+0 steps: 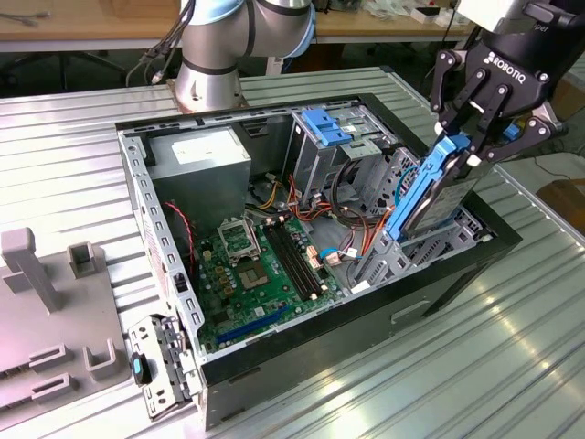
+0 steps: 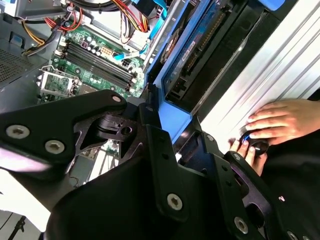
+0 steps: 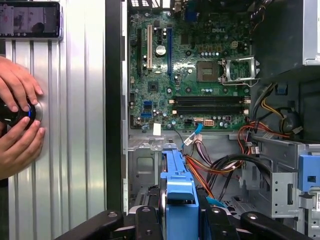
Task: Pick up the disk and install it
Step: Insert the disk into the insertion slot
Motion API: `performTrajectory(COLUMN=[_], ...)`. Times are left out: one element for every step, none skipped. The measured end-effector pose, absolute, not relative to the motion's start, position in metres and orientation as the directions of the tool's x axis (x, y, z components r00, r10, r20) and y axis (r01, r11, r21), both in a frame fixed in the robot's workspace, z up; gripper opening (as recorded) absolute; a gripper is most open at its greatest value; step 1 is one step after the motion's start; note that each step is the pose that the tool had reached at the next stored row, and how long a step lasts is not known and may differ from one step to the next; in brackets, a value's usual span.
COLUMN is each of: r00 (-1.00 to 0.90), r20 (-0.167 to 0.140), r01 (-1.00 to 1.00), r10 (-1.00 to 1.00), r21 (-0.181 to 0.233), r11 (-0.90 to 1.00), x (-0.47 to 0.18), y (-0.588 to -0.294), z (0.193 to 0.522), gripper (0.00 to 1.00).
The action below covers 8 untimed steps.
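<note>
The claw (image 1: 464, 148), a black multi-fingered gripper on the arm's end, is clenched on the top end of the disk (image 1: 428, 190), a dark grey hard drive clipped in a bright blue plastic carrier. The disk hangs tilted above the open computer case (image 1: 302, 352), at the exterior view's right. Its lower end dips among the grey metal drive bays (image 1: 388, 261) in that corner of the case, though whether it touches them cannot be told. Inside the case lie the green motherboard (image 1: 251, 265), a grey power-supply box (image 1: 201, 157) with a white label, bundles of coloured cables (image 1: 352, 197) and a separate blue bracket (image 1: 324, 123) on top of the drive cage. The case lies on its side on a ribbed metal table (image 1: 457, 375), near the robot's base (image 1: 208, 78). In the first wrist view, a person's two hands (image 3: 17, 125) rest on a small round controller (image 3: 20, 113) on the table beside the case.
</note>
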<state>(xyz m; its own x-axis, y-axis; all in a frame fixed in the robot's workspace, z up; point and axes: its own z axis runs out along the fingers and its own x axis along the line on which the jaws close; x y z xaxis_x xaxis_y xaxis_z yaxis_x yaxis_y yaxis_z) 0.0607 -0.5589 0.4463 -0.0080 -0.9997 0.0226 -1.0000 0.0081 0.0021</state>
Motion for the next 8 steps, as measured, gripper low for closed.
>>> performTrajectory(r00=[-0.008,-0.008,-0.008,-0.008,-0.008,-0.008,-0.008,-0.008], r20=[0.023,0.023,0.023,0.023,0.023,0.023,0.023,0.023], r01=[-1.0,-1.0,-1.0,-1.0,-1.0,-1.0,-1.0,-1.0], r10=[-1.0,-1.0,-1.0,-1.0,-1.0,-1.0,-1.0,-1.0], r21=[0.003,0.003,0.003,0.003,0.004,0.004,0.004,0.005], r11=[0.008,0.008,0.008,0.008,0.008,0.008,0.008,0.008], x=[0.0608,0.0608,0.0609,0.061,0.0611,0.0612,0.0614,0.0615], y=[-0.5589,-0.5589,-0.5589,-0.559,-0.559,-0.559,-0.559,-0.559], z=[0.4454,0.4448,0.4444,0.4433,0.4425,0.4412,0.44,0.4389], gripper=[0.37,0.37,0.37,0.37,0.37,0.37,0.37,0.37])
